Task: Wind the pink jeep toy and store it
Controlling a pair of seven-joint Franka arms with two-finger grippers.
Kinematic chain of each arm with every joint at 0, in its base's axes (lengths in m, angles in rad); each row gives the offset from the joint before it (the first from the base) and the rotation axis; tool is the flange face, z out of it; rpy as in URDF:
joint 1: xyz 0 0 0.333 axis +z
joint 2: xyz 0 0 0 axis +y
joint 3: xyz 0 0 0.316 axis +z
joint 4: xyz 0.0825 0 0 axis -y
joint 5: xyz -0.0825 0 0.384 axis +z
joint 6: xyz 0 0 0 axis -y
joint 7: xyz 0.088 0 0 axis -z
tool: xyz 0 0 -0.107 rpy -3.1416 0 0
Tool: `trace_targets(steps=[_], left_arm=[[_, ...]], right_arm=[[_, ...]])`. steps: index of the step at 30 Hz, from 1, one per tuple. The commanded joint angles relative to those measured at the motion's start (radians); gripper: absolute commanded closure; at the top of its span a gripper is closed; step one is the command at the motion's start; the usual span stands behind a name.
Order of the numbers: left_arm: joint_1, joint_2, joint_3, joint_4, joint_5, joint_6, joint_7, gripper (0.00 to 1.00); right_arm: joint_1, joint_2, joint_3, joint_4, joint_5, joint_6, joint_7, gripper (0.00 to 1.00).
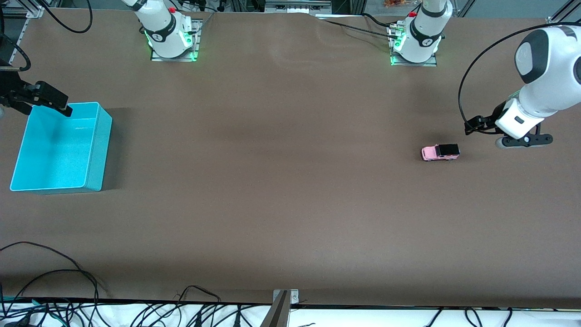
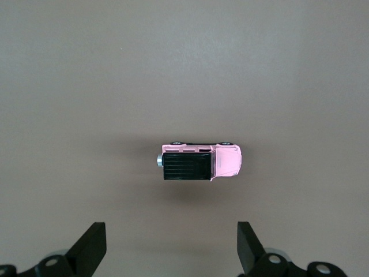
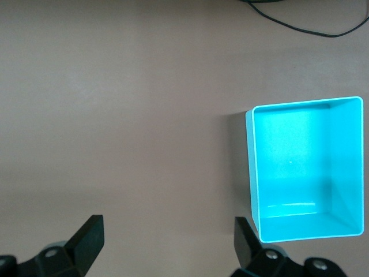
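The pink jeep toy (image 1: 440, 152) stands on its wheels on the brown table, toward the left arm's end. In the left wrist view the pink jeep toy (image 2: 200, 161) shows its black roof. My left gripper (image 2: 171, 234) hangs open in the air beside the jeep, apart from it, with nothing between its fingers. The cyan bin (image 1: 97, 150) stands at the right arm's end of the table, with nothing in it. My right gripper (image 3: 167, 228) is open and holds nothing; it hovers by the corner of the cyan bin (image 3: 253, 167) that lies toward the robots' bases.
The two arm bases (image 1: 172, 43) (image 1: 415, 45) stand along the table's edge farthest from the front camera. Loose black cables (image 1: 68, 281) and a metal bracket (image 1: 283, 302) lie along the nearest edge. A black cable (image 3: 300, 23) shows in the right wrist view.
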Motion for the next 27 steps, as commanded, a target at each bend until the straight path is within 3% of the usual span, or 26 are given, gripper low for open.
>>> trace_targets(steps=[1,11,21,27], left_arm=[[0.009,0.007,-0.004,-0.045,-0.005,0.056,0.013,0.0],[0.009,0.05,-0.004,-0.068,-0.004,0.069,0.011,0.0],[0.009,0.08,-0.004,-0.161,-0.004,0.251,0.014,0.0],[0.008,0.105,-0.006,-0.17,-0.004,0.294,0.014,0.0]], right_arm=[[-0.002,0.008,0.002,0.022,0.01,-0.006,-0.01,0.0],[-0.002,0.008,0.0,0.025,0.009,-0.006,-0.01,0.0],[-0.003,0.008,0.0,0.026,0.01,0.009,-0.01,0.0],[-0.002,0.01,0.002,0.026,0.01,0.012,-0.002,0.0]])
